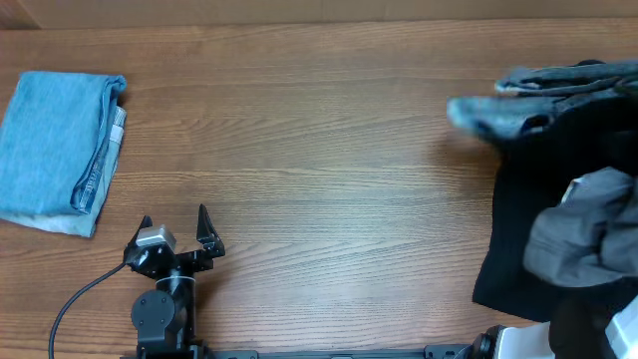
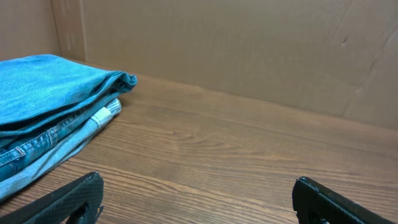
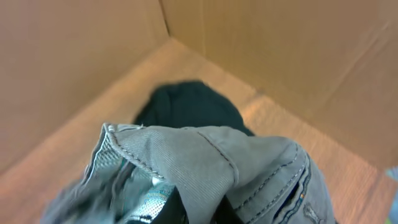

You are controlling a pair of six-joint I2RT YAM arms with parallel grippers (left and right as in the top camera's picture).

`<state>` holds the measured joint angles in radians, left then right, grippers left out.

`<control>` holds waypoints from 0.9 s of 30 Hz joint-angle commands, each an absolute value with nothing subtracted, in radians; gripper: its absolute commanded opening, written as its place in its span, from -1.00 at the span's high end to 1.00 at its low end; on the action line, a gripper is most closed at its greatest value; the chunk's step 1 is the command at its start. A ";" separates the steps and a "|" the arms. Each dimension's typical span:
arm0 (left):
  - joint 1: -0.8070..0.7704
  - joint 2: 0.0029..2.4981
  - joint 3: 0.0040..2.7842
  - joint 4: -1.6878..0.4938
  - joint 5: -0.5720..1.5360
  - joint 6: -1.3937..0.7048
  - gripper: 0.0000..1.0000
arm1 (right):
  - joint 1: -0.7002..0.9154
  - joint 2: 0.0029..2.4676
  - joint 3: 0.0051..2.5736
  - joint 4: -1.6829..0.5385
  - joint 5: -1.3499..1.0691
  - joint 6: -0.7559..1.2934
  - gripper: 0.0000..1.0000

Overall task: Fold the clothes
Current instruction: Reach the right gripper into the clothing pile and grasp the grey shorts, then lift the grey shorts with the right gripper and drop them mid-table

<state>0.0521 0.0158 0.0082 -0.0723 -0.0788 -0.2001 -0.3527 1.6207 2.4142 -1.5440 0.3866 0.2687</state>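
Open room: the middle of the wooden table (image 1: 329, 179) is bare plank-grain from the left pile across to the right heap.
Edges: a plain cardboard wall (image 2: 249, 50) stands along the far side. In the right wrist view two such walls meet in a corner behind the heap.
Left pile: the light-blue garment (image 1: 55, 150) lies folded flat at the table's far left. It is denim-like, with stitched seams and a pale hem at the side facing the centre.
Right heap: the black garment (image 1: 543, 219) is spread dark and smooth at the right edge. A blurred grey-blue garment (image 1: 518, 105) lies across its far end.
Task thing: the grey shorts (image 1: 588, 239) hang bunched from the right gripper above the black garment near the right edge. Their twill is creased, with a seamed waistband and a pale lining showing.
Left arm: the left gripper (image 1: 176, 231) is low at the near edge, just right of the folded pile and apart from it, pointing at the far wall. A black cable (image 1: 80, 299) trails off to its left.
Left fingers: the fingers (image 2: 68, 200) are spread wide with nothing between them.
Right arm: the right gripper (image 3: 202, 210) is over the heap, angled down towards the corner.
Right fingers: closed on a bunch of the grey shorts and mostly buried in the cloth.
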 commanded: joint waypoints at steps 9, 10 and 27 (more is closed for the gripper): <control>0.046 0.011 0.005 -0.070 -0.070 -0.180 -1.00 | -0.349 1.618 2.545 -1.422 0.313 0.097 0.91; 0.046 0.011 0.005 -0.070 -0.070 -0.180 -1.00 | -0.349 1.634 2.545 -1.455 0.273 0.097 0.91; 0.046 0.011 0.005 -0.070 -0.070 -0.180 -1.00 | -0.347 2.171 2.514 -1.671 -0.185 -0.192 -0.12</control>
<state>0.0521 0.0158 0.0082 -0.0723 -0.0784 -0.1997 -0.3515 2.1117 2.5149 -1.6627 -0.1791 -0.1268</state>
